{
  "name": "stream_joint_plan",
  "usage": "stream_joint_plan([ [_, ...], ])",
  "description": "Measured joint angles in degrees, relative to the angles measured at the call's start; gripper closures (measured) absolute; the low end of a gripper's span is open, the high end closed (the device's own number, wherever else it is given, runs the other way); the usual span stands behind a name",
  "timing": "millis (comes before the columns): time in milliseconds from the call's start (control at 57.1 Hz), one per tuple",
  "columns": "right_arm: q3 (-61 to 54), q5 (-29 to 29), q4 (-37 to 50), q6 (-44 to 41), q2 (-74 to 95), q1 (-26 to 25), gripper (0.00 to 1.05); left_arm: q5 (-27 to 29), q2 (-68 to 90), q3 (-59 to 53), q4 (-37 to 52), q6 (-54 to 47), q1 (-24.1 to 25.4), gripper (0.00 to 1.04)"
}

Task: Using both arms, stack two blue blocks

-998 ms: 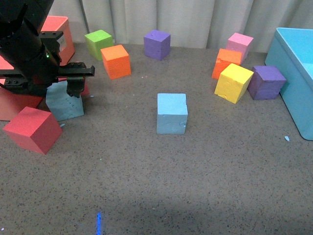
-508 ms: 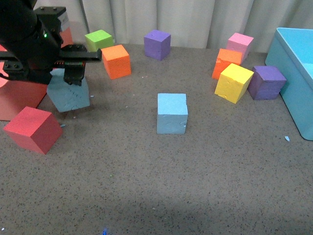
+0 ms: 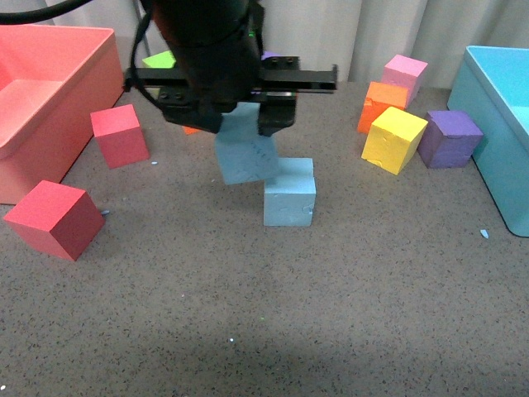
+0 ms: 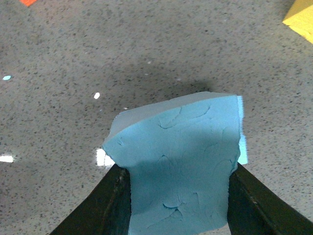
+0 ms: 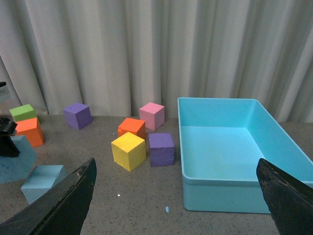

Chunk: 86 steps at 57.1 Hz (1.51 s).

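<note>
Roughly mid-task, by estimate. Holding one blue block (image 3: 245, 155) in the left gripper (image 3: 244, 124), with jaws closed on two opposite faces; cube tilted and clear of the table (image 3: 372, 314). Hanging at about 10 o'clock of the second blue block (image 3: 289, 194) in the front view, overlapping its near upper corner, not centred over it. Not yet stacked.

Left to do, as judged: shift toward 4 o'clock, level the cube, lower onto the top face, release. No visible share in the work for the right gripper (image 5: 175, 169): spread wide, nothing between its fingers, well apart from both blocks.

Front view only: sideways offset and tilt of the carried cube against the resting one. No sight of the right gripper here.

Left wrist view only: grip up close, with black fingers (image 4: 110, 205) pressed flat against both sides of the dented foam. Thin paler blue strip (image 4: 242, 147) past one edge, probably the lower block; cannot tell for certain.

Right wrist view only: open state of the right gripper, plus the turquoise bin (image 5: 220, 196) seen whole, with the purple cube (image 5: 128, 151) just beside it. Resting block far off to one side, carried one cut by the frame edge.
</note>
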<state>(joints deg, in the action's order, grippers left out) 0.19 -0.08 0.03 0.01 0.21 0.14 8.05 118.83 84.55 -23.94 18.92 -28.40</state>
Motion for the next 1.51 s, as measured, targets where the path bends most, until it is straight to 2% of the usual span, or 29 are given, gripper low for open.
stream_joint_plan([
  [333, 0.0, 0.0, 0.0, 0.0, 0.0, 0.0, 0.09, 2.5, 3.4, 4.2, -1.6, 0.4, -3.5, 0.63],
  [998, 0.0, 0.0, 0.0, 0.0, 0.0, 0.0, 0.09, 2.8, 4.2, 4.9, -1.5, -1.8, -6.4, 0.64],
  [1505, 0.0, 0.0, 0.0, 0.0, 0.0, 0.0, 0.09, 4.0, 5.3, 5.5, -1.2, -3.9, -6.5, 0.64],
])
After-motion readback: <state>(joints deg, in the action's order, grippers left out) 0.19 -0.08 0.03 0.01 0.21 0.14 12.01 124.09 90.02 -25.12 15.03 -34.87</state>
